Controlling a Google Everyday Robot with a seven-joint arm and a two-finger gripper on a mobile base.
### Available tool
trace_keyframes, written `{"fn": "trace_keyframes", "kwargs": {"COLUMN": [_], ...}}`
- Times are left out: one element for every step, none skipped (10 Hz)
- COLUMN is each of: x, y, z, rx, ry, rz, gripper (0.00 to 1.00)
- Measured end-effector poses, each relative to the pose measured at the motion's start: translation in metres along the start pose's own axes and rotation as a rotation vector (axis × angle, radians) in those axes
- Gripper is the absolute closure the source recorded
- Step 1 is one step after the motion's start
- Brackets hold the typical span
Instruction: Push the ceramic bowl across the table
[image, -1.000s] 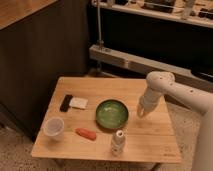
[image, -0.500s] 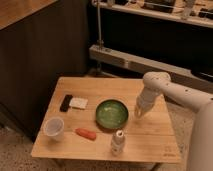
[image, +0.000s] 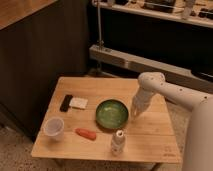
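BOWL: ceramic bowl (image: 112, 113) upright near centre of table (image: 150, 137) | GRIPPER: gripper (image: 134, 114) low at bowl's 3 o'clock, just beside rim; contact and open-or-closed state not discernible | ARM: arm (image: 172, 94) cut off at right edge | OTHER: 1 white cup (image: 53, 127) at 8 o'clock, 1 small bottle (image: 117, 141) at 6 o'clock

**Warm light, dark surroundings**

You've got warm light from above landing on the table (image: 150, 137), while the wall (image: 40, 65) and floor (image: 12, 150) around it sink into gloom. The bowl (image: 112, 114) shows soft glare on its glaze. Your gripper (image: 134, 115) hangs just right of the bowl, in that same warm light. Shadows are short and soft.
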Motion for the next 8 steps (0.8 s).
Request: {"fn": "trace_keyframes", "kwargs": {"x": [-0.002,-0.004,-0.009,-0.011,-0.013,-0.016,-0.019,-0.025], "y": [-0.002,-0.006,-0.011,-0.016,-0.019,-0.022,-0.027,-0.035], "z": [0.001,0.002,0.005,0.006,0.006,0.007,0.008,0.01], "rx": [-0.002,0.0,0.0,0.001,0.002,0.003,0.002,0.001], "ry": [-0.001,0.0,0.002,0.002,0.003,0.005,0.008,0.009], "rz": [-0.006,-0.012,-0.019,-0.025,-0.032,-0.04,-0.048,-0.058], "gripper": [0.9,0.9,0.9,0.9,0.9,0.9,0.9,0.9]}}
